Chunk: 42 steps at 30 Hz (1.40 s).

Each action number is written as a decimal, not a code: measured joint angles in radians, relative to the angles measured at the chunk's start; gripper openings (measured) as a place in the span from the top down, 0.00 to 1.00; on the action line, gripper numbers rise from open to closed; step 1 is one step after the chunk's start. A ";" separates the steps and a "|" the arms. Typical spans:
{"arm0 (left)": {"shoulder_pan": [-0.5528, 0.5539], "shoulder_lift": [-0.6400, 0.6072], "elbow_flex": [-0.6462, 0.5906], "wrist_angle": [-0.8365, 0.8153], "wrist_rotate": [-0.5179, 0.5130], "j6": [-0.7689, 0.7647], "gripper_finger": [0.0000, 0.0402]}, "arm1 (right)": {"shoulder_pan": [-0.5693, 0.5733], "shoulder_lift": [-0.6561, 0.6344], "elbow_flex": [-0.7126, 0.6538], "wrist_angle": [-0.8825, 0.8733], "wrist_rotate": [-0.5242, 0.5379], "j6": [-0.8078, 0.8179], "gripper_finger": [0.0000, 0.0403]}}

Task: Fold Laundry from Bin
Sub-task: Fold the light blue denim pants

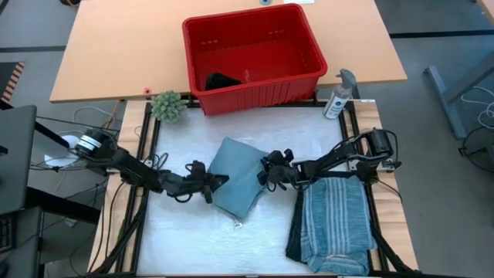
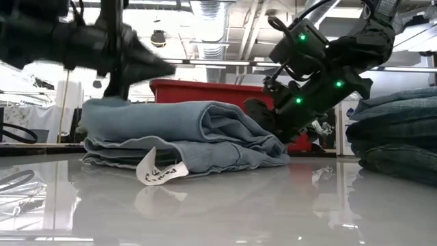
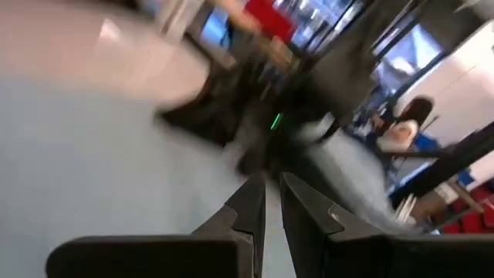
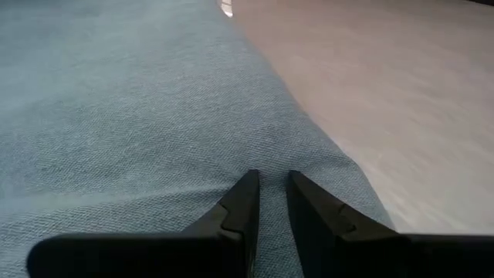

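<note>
Right gripper (image 1: 266,171), fingers a narrow slit apart with cloth most likely between them, sits at the right edge of the folded denim (image 1: 239,176) mid-table. Left gripper (image 1: 218,184), shut and empty, is at its left edge. The white table (image 1: 185,239) lies bare in front. Stack (image 1: 333,224) lies right; the bin (image 1: 255,93) behind holds a black item (image 1: 222,80).

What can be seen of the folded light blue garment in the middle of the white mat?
The folded light blue denim-like garment lies flat on the white mat, between the two arms, in front of the red plastic bin. It is doubled into stacked soft layers with a rounded fold on top, and a small white label hangs at its front edge. The left tool is at its left edge, the right tool low over its right side. Only the right one most likely grips it.
</note>
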 joint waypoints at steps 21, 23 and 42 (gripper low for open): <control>-0.102 0.351 0.480 -0.605 0.119 0.345 0.94 | -0.038 0.003 0.010 0.069 -0.041 -0.058 0.76; -0.107 0.399 0.486 -0.594 0.130 0.303 0.96 | -0.038 0.003 0.010 0.069 -0.039 -0.058 0.76; -0.095 0.457 0.488 -0.683 0.317 0.266 1.00 | -0.246 -0.563 0.007 -0.227 -0.604 -0.303 0.59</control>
